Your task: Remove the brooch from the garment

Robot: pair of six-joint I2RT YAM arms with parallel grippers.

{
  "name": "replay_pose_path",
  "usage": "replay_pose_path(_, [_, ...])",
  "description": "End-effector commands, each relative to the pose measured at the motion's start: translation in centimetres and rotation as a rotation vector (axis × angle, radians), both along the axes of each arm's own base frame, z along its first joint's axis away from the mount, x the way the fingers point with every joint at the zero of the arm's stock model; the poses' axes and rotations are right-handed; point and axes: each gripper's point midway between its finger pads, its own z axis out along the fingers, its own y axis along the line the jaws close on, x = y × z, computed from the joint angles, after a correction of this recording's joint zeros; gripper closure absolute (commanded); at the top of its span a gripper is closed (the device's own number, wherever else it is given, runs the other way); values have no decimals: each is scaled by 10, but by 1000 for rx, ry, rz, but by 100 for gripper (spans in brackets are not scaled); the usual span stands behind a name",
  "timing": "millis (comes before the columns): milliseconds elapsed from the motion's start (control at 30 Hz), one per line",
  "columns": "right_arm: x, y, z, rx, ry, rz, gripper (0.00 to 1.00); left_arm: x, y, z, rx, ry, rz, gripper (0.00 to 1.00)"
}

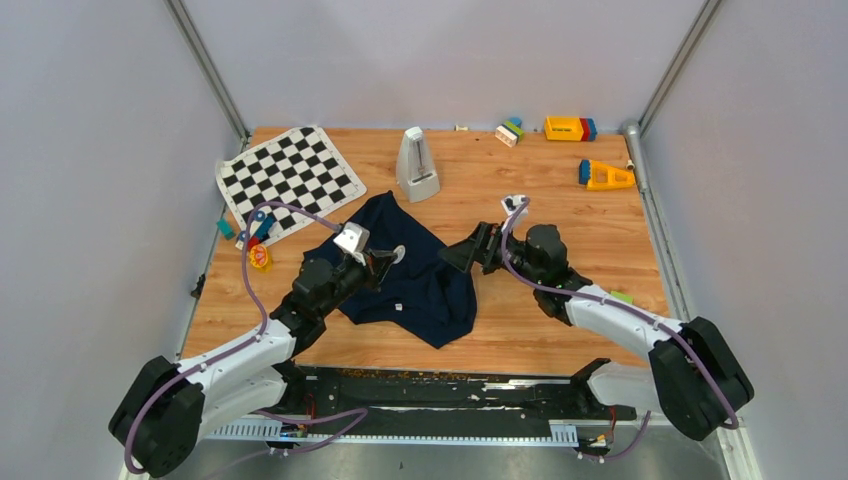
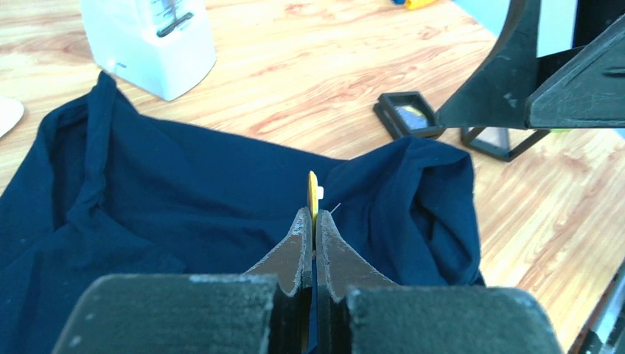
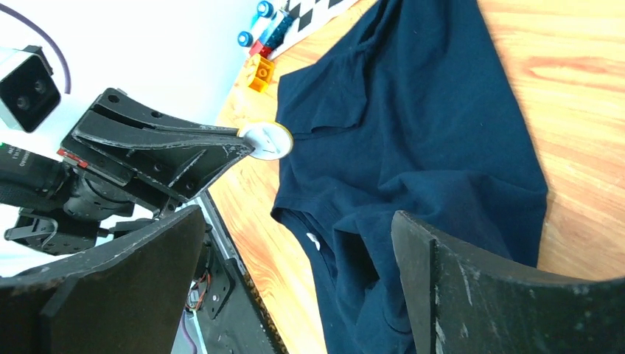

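Observation:
The garment (image 1: 425,285), a dark navy shirt, lies crumpled in the middle of the table; it also shows in the left wrist view (image 2: 169,199) and the right wrist view (image 3: 420,133). My left gripper (image 1: 388,260) is shut on the brooch (image 1: 398,254), a small round whitish disc with a yellow rim. I see the brooch edge-on between the jaws (image 2: 312,193) and face-on in the right wrist view (image 3: 267,140), just above the shirt's left fold. I cannot tell whether it is still pinned to the cloth. My right gripper (image 1: 465,252) is open and empty (image 3: 298,221) over the shirt's right edge.
A white metronome-shaped object (image 1: 418,165) stands behind the shirt. A checkered mat (image 1: 290,175) lies at the back left, with small toy pieces (image 1: 258,240) beside it. Coloured blocks (image 1: 570,128) sit at the back right. Two black square boxes (image 2: 409,114) lie right of the shirt.

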Motion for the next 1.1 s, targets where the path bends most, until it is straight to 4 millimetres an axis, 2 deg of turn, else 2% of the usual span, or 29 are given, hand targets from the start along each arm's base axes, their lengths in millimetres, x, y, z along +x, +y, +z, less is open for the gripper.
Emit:
replay_pose_path(0, [-1,1,41,99,-171,0,0,-4,-11,29,-108,-63,-57,100])
replay_pose_path(133, [1,-1,38,74,-224,-4,1,-8,-15,36,-150,-55,-84,100])
replay_pose_path(367, [-15,4,34,29,-355,113,4,-21,-22,49,-201,-70,-156,100])
replay_pose_path(500, [-30,12,36,33,-393,225,14,-32,-30,59,-236,-90,-229,100])
replay_pose_path(733, [-45,20,41,76,-422,334,36,-53,-44,77,-319,-113,-376,100])
replay_pose_path(933, [-54,21,47,101,-446,374,41,-70,-56,87,-365,-119,-505,100])
replay_pose_path(1067, [-60,22,49,107,-462,398,42,-73,-63,84,-369,-97,-563,100])
